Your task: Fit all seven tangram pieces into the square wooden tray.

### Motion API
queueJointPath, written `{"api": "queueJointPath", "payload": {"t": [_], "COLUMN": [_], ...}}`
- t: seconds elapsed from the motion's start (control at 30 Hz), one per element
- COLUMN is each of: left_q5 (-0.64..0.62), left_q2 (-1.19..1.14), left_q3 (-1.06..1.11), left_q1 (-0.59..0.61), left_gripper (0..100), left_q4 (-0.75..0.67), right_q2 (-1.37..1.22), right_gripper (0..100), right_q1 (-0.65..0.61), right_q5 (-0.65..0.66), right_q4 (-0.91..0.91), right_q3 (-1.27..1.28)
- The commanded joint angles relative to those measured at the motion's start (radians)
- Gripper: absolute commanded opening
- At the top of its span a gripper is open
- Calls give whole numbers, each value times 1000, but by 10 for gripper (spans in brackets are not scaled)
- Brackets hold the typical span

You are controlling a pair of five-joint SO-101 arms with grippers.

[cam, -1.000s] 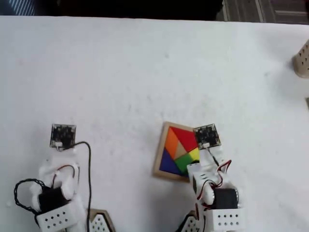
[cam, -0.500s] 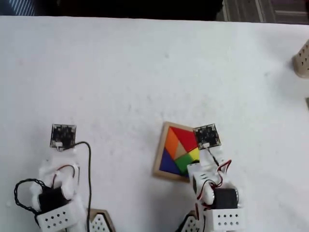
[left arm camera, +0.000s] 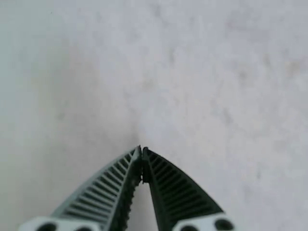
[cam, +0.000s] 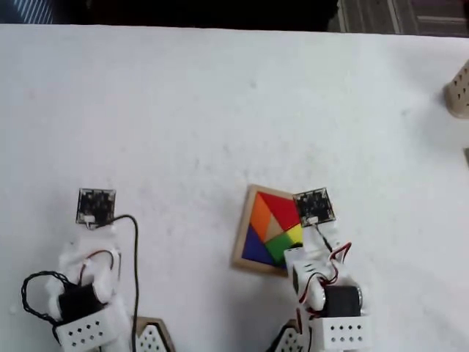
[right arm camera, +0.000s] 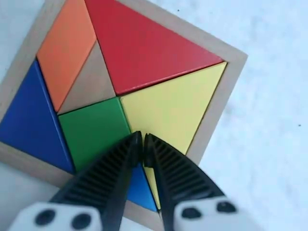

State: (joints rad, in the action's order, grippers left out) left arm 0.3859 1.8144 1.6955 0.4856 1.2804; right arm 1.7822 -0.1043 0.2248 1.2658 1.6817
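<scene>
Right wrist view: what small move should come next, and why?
Probably lift the right gripper straight up and clear. The tray looks filled except for a small triangular gap, with six pieces lying flush, and the gripper is shut on nothing just above them.

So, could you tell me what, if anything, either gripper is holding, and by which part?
Nothing: the left gripper and right gripper are both shut and empty.

Left gripper (left arm camera: 141, 153) closed tight, right gripper (right arm camera: 143, 140) likewise, left arm (cam: 86, 295) and right arm (cam: 324, 284) folded low
</scene>
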Motion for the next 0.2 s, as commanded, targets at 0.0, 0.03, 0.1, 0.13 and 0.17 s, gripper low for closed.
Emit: {"api": "queueJointPath", "payload": {"t": [0.0,0.03,0.1,0.13,0.17], "left_q5": [9,9,9,9,9], "left_q2": [10,10,10,10,10], "left_q3": [-3,-3,-3,-3,-3], "left_q1": [7,7,7,7,7], "left_gripper": [25,25,25,25,25], "left_q4": [6,6,6,6,6], "right_q2": [10,10,10,10,10], "right_gripper": [18,18,18,18,18], "right_q1": [7,7,7,7,7], "right_q5": [-11,-11,-11,-11,-11], "right_q4": [-1,-1,-1,-1,-1], "right_q3": [9,9,9,9,9]}}
